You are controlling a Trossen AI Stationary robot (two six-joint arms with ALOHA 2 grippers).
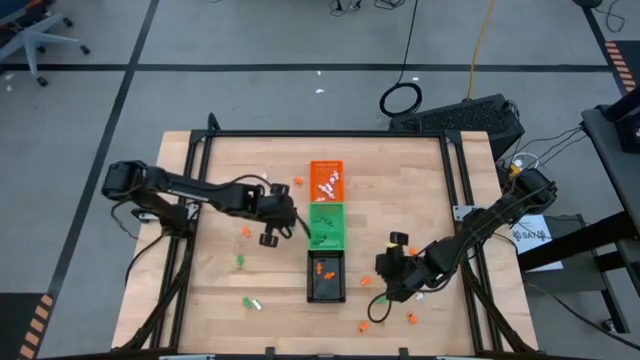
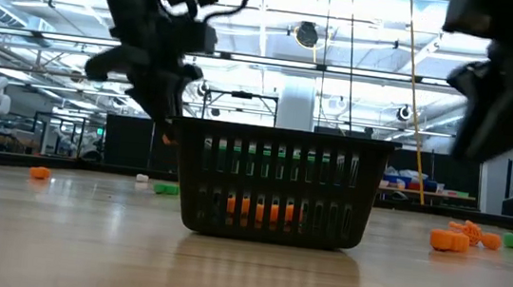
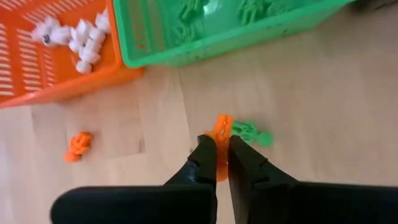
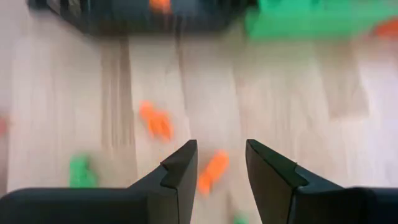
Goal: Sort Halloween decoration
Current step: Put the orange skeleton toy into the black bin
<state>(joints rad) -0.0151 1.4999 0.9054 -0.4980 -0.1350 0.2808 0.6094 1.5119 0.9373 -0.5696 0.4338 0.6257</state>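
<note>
Three small trays stand in a row at the table's middle: orange [image 1: 325, 180] with white trinkets [image 3: 78, 43], green [image 1: 327, 225] with green trinkets, and black [image 1: 327, 278] with orange ones [image 2: 264, 209]. My left gripper [image 1: 268, 238] hangs left of the green tray, shut on an orange trinket [image 3: 219, 134]. A green trinket [image 3: 252, 132] lies on the wood below it. My right gripper [image 1: 385, 292] hovers open, right of the black tray. An orange trinket [image 4: 213, 171] lies on the table under the gap between its fingers. My left gripper pinches the orange trinket between its two fingers [image 3: 202, 155], coming steeply from above. The trinket's far end [image 3: 222, 123] sticks out past the fingertips. In the low view an orange bit [image 2: 169, 139] hangs at the fingers, above the tabletop.
Loose orange and green trinkets lie scattered on the wood: left of the trays [image 1: 247, 232] [image 1: 241, 262] [image 1: 250, 302], beside the orange tray [image 1: 298, 181], and near the front right [image 1: 365, 325] [image 1: 411, 318]. Another orange trinket [image 3: 79, 146] lies near the orange tray.
</note>
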